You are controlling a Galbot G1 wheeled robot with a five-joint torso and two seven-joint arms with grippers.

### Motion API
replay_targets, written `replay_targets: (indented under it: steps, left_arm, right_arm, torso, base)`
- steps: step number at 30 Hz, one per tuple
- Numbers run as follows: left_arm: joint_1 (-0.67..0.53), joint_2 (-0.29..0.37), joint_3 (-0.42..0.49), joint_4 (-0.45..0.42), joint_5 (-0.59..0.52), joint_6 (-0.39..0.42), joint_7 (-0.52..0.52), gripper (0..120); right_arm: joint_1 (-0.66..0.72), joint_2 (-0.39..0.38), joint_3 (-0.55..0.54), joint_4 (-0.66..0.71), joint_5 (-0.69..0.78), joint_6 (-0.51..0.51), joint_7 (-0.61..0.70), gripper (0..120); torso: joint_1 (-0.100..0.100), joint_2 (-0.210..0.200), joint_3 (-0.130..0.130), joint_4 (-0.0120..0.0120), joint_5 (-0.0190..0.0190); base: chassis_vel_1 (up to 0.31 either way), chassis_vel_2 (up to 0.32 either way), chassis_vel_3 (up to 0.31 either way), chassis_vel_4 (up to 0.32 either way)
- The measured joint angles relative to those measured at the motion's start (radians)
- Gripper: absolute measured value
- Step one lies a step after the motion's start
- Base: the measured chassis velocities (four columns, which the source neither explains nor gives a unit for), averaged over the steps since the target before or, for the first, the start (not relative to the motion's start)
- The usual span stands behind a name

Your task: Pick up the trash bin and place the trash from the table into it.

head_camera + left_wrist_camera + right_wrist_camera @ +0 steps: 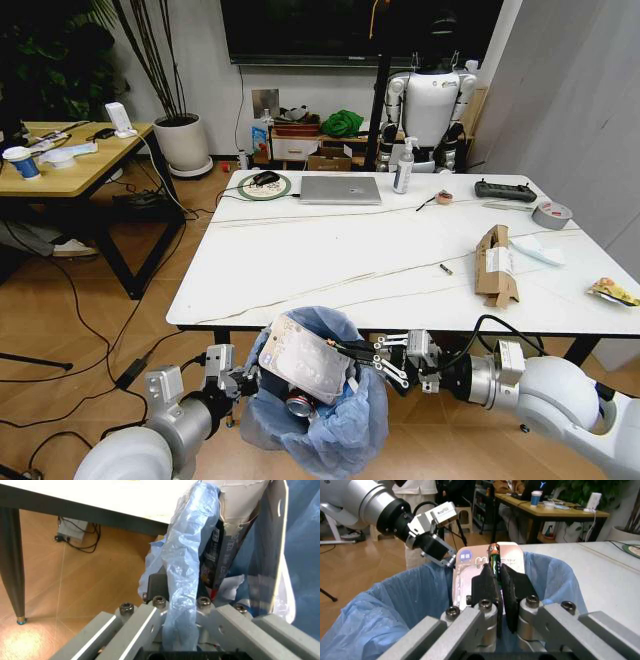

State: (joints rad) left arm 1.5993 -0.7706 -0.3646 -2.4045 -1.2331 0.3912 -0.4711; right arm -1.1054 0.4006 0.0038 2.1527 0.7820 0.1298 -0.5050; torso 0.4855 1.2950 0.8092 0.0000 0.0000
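Trash bin [320,410]: blue-bag lined, at near table [300,270] edge, holding flat white packet [305,358] propped upright, red can [298,405]. On tabletop: torn cardboard box [494,264], yellow wrapper [612,291].

Both arms reach forward low in front of the robot, below the counter [300,260] edge. The left end effector [238,382] is clamped on the rim of the bin [330,420], bag plastic pinched between its fingers [145,618]. The right end effector [362,357] extends toward the left over the bin mouth, its fingers [485,588] closed on a small battery [493,557].
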Motion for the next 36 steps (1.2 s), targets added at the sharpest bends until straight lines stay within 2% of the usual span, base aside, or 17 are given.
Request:
replay_targets:
  steps: [3,5,12,14,17,21,26,29,31,36]
  left_arm:
    - [0.003,-0.001,-0.003,-0.004,0.000,0.000,0.000,0]
    - [0.003,-0.001,-0.004,-0.005,0.000,0.000,0.000,0]
    - [0.013,-0.009,-0.009,-0.008,0.007,0.001,-0.004,0]
    - [0.017,-0.010,-0.010,-0.008,0.009,0.001,-0.004,0]
    - [0.030,-0.015,-0.021,-0.009,0.014,0.002,-0.006,0]
    - [0.042,-0.018,-0.027,-0.013,0.018,0.002,-0.009,0]
    - [0.069,-0.023,-0.041,-0.020,0.034,0.003,-0.014,0]
    - [0.072,-0.023,-0.046,-0.022,0.037,0.003,-0.017,0]
    - [0.073,-0.021,-0.054,-0.025,0.037,0.003,-0.021,0]
    - [0.077,-0.020,-0.059,-0.027,0.038,0.003,-0.023,0]
  right_arm:
    - [-0.001,0.000,0.003,-0.001,-0.001,0.003,-0.002,14]
    - [-0.001,0.000,0.004,-0.001,-0.001,0.004,-0.002,16]
    - [0.000,0.006,0.015,0.003,-0.003,0.032,0.000,47]
    - [0.002,0.010,0.018,0.004,0.002,0.039,0.004,50]
    - [0.054,0.058,0.043,0.015,0.109,0.041,0.088,65]
    - [0.108,0.107,0.053,-0.024,0.150,0.024,0.155,75]
    - [0.188,0.239,0.077,-0.216,0.155,-0.092,0.324,96]
    - [0.211,0.279,0.083,-0.283,0.149,-0.136,0.371,99]
    - [0.256,0.342,0.092,-0.380,0.144,-0.227,0.478,100]
    - [0.328,0.389,0.096,-0.490,0.144,-0.346,0.561,100]
  torso:
    - [0.000,0.000,0.000,0.0000,0.0000]
    - [0.000,0.000,0.000,0.0000,0.0000]
    - [0.000,0.000,0.000,-0.0001,0.0000]
    - [0.000,0.000,0.000,-0.0001,0.0000]
    - [0.000,0.000,0.000,-0.0001,0.0000]
    - [0.000,0.000,0.000,0.0000,-0.0004]
    - [0.000,0.000,0.000,0.0001,0.0001]
    - [0.000,0.000,0.000,0.0000,0.0002]
    - [0.000,0.000,0.000,0.0000,0.0002]
    - [0.000,0.000,0.000,0.0002,0.0001]
  base:
    - [0.000,0.000,0.000,0.000]
    - [0.000,0.000,0.000,0.000]
    - [0.000,0.000,0.000,0.000]
    - [0.000,0.000,0.000,0.000]
    - [0.000,0.000,0.000,0.000]
    - [0.000,0.000,0.000,0.000]
    - [0.000,0.000,0.000,0.000]
    - [0.000,0.000,0.000,0.000]
    - [0.000,0.000,0.000,0.000]
    - [0.000,0.000,0.000,0.000]
